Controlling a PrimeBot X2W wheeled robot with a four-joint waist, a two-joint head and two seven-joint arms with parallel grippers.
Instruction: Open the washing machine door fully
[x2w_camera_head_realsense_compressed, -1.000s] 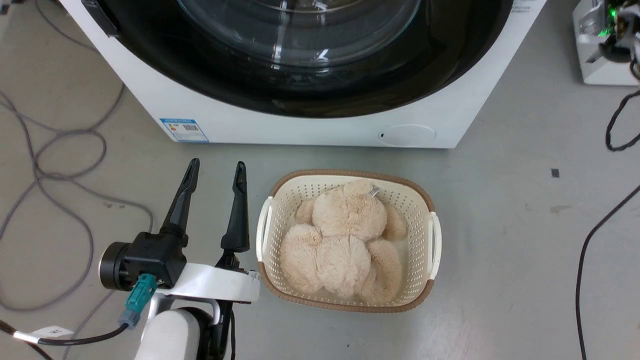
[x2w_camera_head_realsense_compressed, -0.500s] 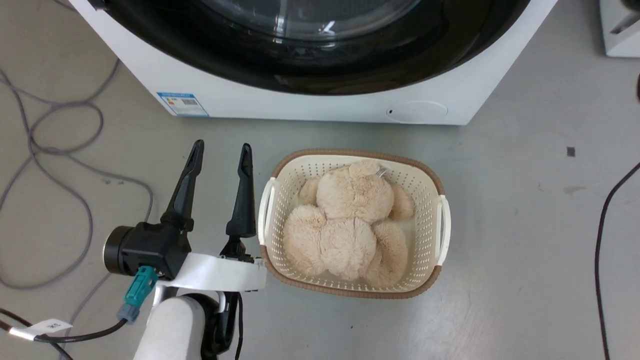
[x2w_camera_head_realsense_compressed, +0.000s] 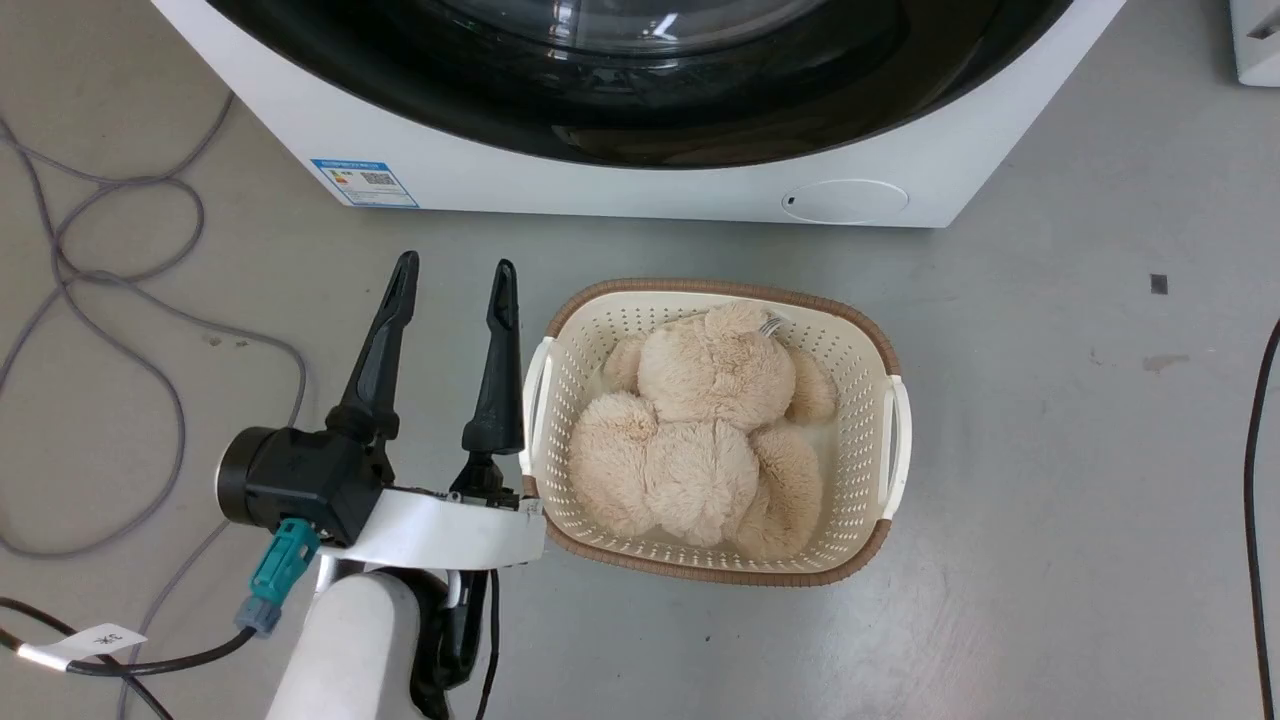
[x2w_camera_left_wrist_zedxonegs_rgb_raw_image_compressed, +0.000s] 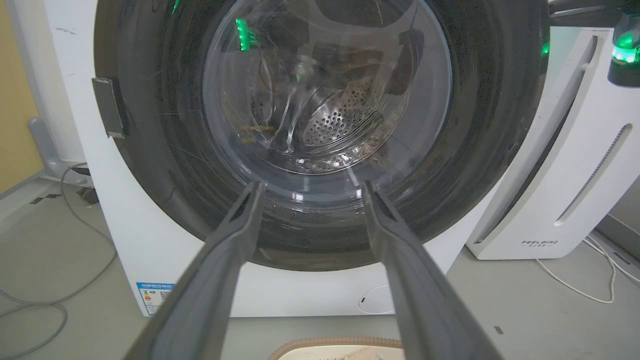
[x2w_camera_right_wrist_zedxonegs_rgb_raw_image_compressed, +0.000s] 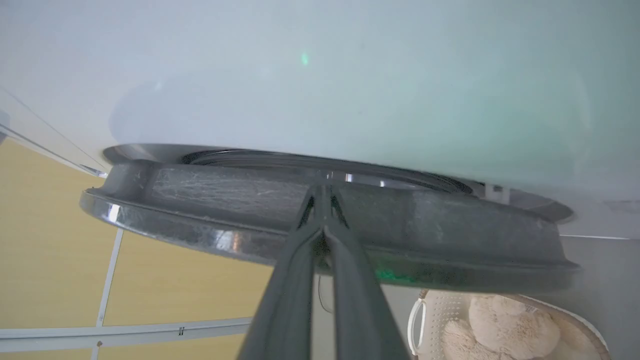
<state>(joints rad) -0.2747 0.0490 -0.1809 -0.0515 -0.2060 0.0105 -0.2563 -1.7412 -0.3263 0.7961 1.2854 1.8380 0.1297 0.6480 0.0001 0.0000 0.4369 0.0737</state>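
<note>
A white washing machine (x2w_camera_head_realsense_compressed: 620, 192) stands at the top of the head view, and the washing machine door (x2w_camera_left_wrist_zedxonegs_rgb_raw_image_compressed: 480, 125), round with a black rim and clear glass centre, lies against its front. On the grey floor (x2w_camera_head_realsense_compressed: 1050, 450) before it sits a cream basket (x2w_camera_head_realsense_compressed: 872, 335) holding a beige plush toy (x2w_camera_head_realsense_compressed: 700, 420). The left gripper (x2w_camera_head_realsense_compressed: 454, 264) hovers just beside the basket, its two dark fingers apart and holding nothing. In the right wrist view the right gripper (x2w_camera_right_wrist_zedxonegs_rgb_raw_image_compressed: 323, 192) has its fingers drawn together, tips against the door's dark edge; whether they pinch any part of it cannot be told. Grey cables (x2w_camera_head_realsense_compressed: 120, 300) loop on the floor at the left
</note>
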